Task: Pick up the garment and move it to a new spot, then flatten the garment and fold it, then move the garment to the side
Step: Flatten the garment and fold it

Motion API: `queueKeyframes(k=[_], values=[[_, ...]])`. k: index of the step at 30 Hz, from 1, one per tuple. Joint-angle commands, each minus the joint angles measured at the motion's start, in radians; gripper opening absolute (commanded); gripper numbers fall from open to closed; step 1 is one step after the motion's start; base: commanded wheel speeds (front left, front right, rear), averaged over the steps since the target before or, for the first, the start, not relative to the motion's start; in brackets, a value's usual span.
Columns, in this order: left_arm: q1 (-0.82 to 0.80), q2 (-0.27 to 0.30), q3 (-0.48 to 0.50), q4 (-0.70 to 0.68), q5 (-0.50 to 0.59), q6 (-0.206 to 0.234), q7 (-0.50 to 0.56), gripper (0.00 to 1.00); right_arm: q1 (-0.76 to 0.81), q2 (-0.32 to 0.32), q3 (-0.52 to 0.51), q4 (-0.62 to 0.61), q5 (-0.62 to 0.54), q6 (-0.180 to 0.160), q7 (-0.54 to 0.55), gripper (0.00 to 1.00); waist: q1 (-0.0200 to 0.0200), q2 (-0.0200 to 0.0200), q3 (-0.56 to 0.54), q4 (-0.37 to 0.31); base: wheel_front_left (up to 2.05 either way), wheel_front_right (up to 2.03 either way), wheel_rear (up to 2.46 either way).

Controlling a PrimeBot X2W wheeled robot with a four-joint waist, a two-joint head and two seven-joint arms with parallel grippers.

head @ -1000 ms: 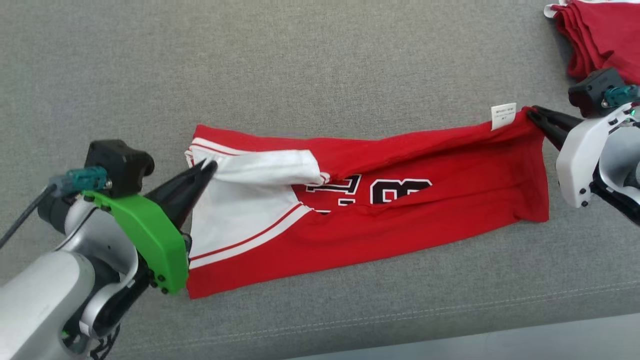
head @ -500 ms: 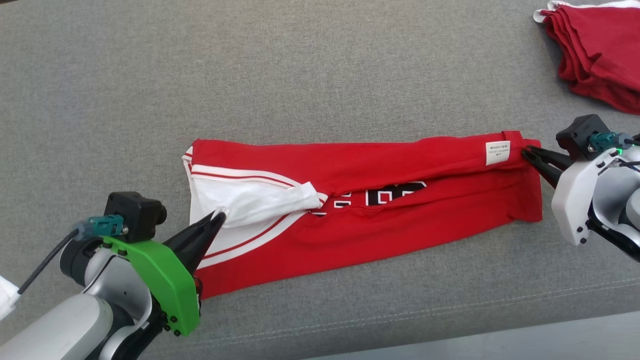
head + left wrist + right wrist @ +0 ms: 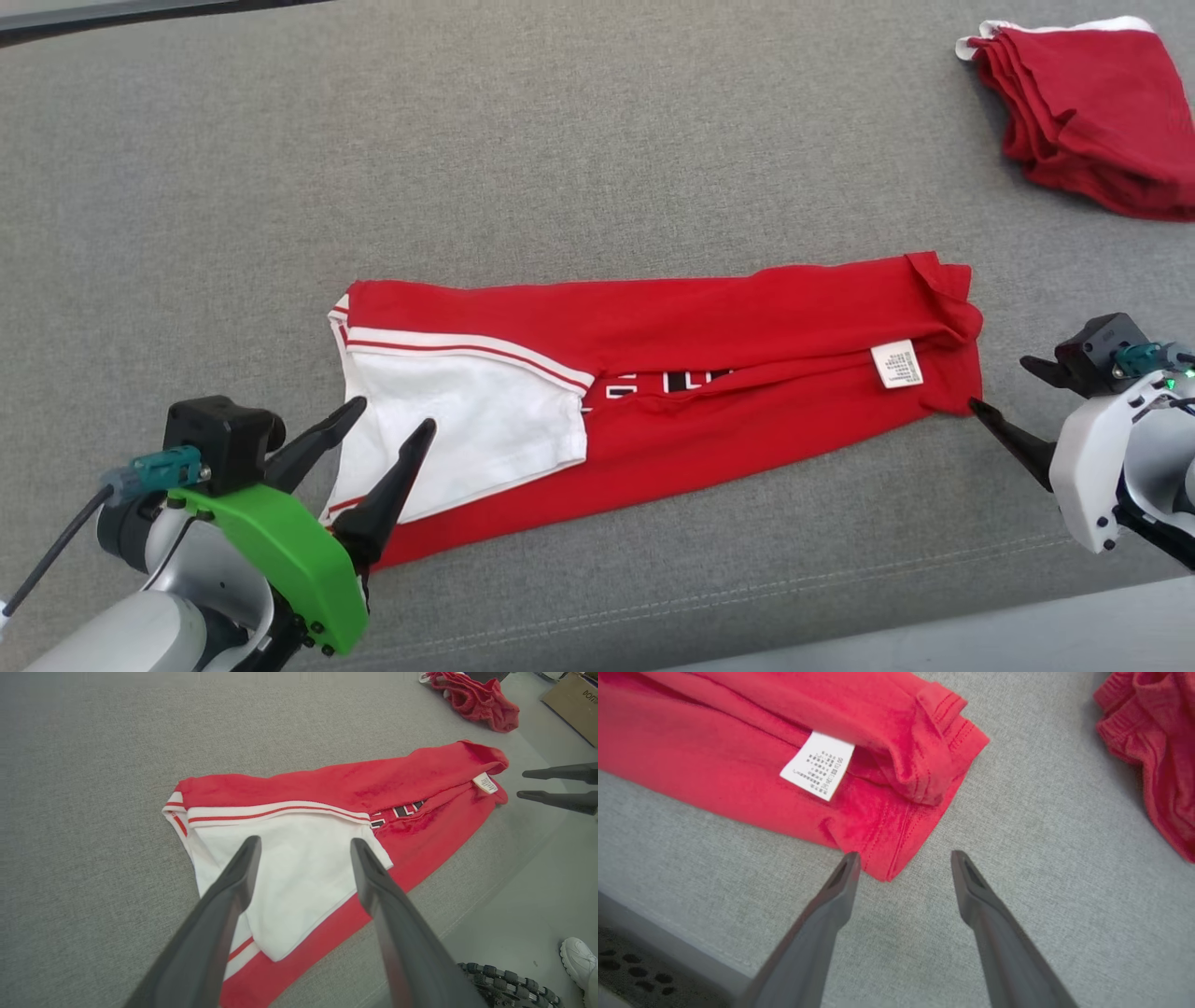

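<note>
Lying in a long folded band on what looks like a grey cloth tabletop [image 3: 597, 140], the garment [image 3: 709, 308] is resting unheld, left fingers [image 3: 392, 485] hovering spread over its white sleeve [image 3: 467, 420], right fingers [image 3: 1013, 439] spread beside its tagged end.

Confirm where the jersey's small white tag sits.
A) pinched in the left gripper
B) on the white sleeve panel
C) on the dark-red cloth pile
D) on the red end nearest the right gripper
D: the tag lies on the red end of the garment, close to the open right gripper.
</note>
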Motion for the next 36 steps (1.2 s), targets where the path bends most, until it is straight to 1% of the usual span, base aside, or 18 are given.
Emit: queueKeyframes(k=[1, 6, 8, 12, 16, 22, 23, 24, 25, 26, 27, 28, 33, 34, 35, 36], values=[[0.022, -0.007, 0.005, -0.007, 0.012, 0.011, -0.022, 1.0, 0.031, -0.006, -0.021, -0.009, 0.013, 0.0, 0.002, 1.0, 0.0, 0.0, -0.017, -0.01, 0.0, 0.0, 0.0], [0.03, -0.032, 0.021, -0.014, 0.031, 0.03, -0.082, 1.0, 0.066, -0.015, -0.095, -0.038, 0.004, 0.0, -0.005, 1.0, 0.0, 0.0, -0.044, -0.017, 0.0, 0.0, 0.0], [0.032, -0.04, 0.024, -0.01, 0.033, 0.035, -0.094, 1.0, 0.072, -0.013, -0.109, -0.045, 0.001, 0.0, -0.003, 1.0, 0.0, 0.0, -0.051, -0.016, 0.0, 0.0, 0.0], [0.034, -0.07, 0.03, 0.005, 0.045, 0.046, -0.134, 1.0, 0.089, 0.001, -0.173, -0.076, -0.015, 0.0, 0.005, 1.0, 0.0, 0.0, -0.08, -0.004, 0.0, 0.0, 0.0], [0.041, -0.107, 0.041, 0.026, 0.052, 0.065, -0.182, 1.0, 0.109, 0.035, -0.256, -0.093, -0.039, 0.0, -0.008, 1.0, 0.0, 0.0, -0.109, 0.01, 0.0, 0.0, 0.0], [0.066, -0.166, 0.065, 0.057, 0.041, 0.095, -0.259, 1.0, 0.162, 0.129, -0.383, -0.084, -0.092, 0.0, -0.022, 1.0, 0.0, 0.0, -0.137, 0.039, 0.0, 0.0, 0.0], [0.071, -0.173, 0.064, 0.062, 0.04, 0.099, -0.268, 1.0, 0.17, 0.146, -0.404, -0.078, -0.106, 0.0, -0.026, 0.87, 0.0, 0.0, -0.139, 0.045, 0.0, 0.0, 0.0], [0.076, -0.179, 0.067, 0.068, 0.038, 0.1, -0.277, 1.0, 0.178, 0.165, -0.422, -0.071, -0.118, 0.0, -0.03, 0.47, 0.0, 0.0, -0.139, 0.049, 0.0, 0.0, 0.0], [0.081, -0.187, 0.068, 0.072, 0.034, 0.1, -0.284, 1.0, 0.186, 0.185, -0.437, -0.063, -0.131, 0.0, -0.031, 0.33, 0.0, 0.0, -0.139, 0.056, 0.0, 0.0, 0.0], [0.086, -0.192, 0.069, 0.075, 0.033, 0.102, -0.292, 1.0, 0.193, 0.208, -0.454, -0.054, -0.14, 0.0, -0.033, 0.23, 0.0, 0.0, -0.138, 0.061, 0.0, 0.0, 0.0], [0.089, -0.197, 0.07, 0.078, 0.033, 0.102, -0.299, 1.0, 0.198, 0.228, -0.474, -0.04, -0.153, 0.0, -0.036, 0.09, 0.0, 0.0, -0.136, 0.067, 0.0, 0.0, 0.0], [0.091, -0.2, 0.07, 0.08, 0.031, 0.101, -0.304, 1.0, 0.206, 0.252, -0.493, -0.026, -0.164, 0.0, -0.038, 0.0, 0.0, 0.0, -0.134, 0.074, 0.0, 0.0, 0.0], [0.107, -0.215, 0.078, 0.089, 0.024, 0.1, -0.326, 1.0, 0.226, 0.383, -0.599, 0.085, -0.213, 0.0, -0.063, 0.0, 0.0, 0.0, -0.122, 0.109, 0.0, 0.0, 0.0], [0.107, -0.216, 0.079, 0.09, 0.024, 0.1, -0.329, 1.0, 0.228, 0.412, -0.618, 0.116, -0.222, 0.0, -0.071, 0.0, 0.0, 0.0, -0.119, 0.116, 0.0, 0.0, 0.0], [0.105, -0.218, 0.077, 0.09, 0.024, 0.095, -0.329, 1.0, 0.226, 0.462, -0.657, 0.185, -0.24, 0.0, -0.088, 0.0, 0.0, 0.0, -0.114, 0.13, 0.0, 0.0, 0.0], [0.106, -0.219, 0.077, 0.09, 0.023, 0.093, -0.329, 1.0, 0.223, 0.485, -0.674, 0.219, -0.246, 0.0, -0.097, 0.0, 0.0, 0.0, -0.112, 0.136, 0.0, 0.0, 0.0]])
